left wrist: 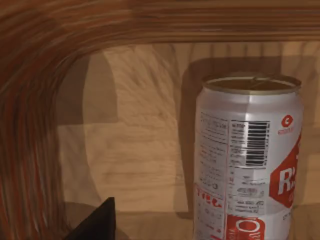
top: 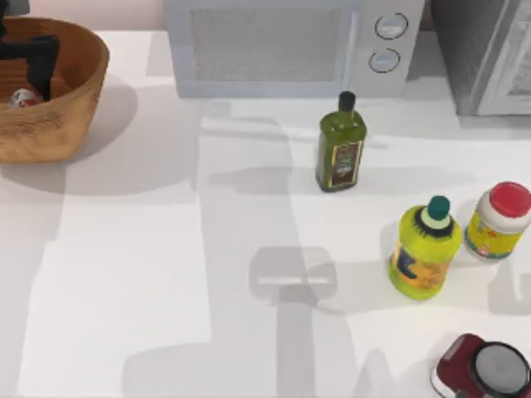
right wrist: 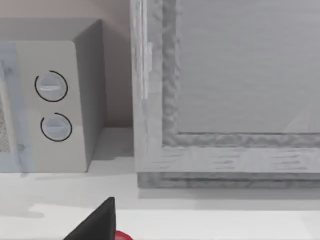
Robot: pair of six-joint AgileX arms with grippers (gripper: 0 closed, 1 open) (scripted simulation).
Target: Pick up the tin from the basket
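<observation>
The tin (left wrist: pixel 248 160) carries a black barcode on its white label, a small red round logo beside it, and a large white "R" on a red patch — the rest is cut off. The fine print and the labels on the bottles are too small to read.

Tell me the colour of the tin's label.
White with red markings and a black barcode on the tin, best seen in the left wrist view.

Microwave: pale grey box w/ two round knobs (top: pixel 286 46), back centre of white table (top: pixel 124 274).
Cabinet: grey framed panel (top: pixel 489 54), back right corner.
Oil: dark green glass bottle, black cap (top: pixel 340 145), upright, in front of microwave.
Yellow plastic bottle, green cap (top: pixel 425 249): right side, just beside yellow jar w/ red lid (top: pixel 498 222).
Maroon object w/ round grey top (top: pixel 485 369): front right corner.
</observation>
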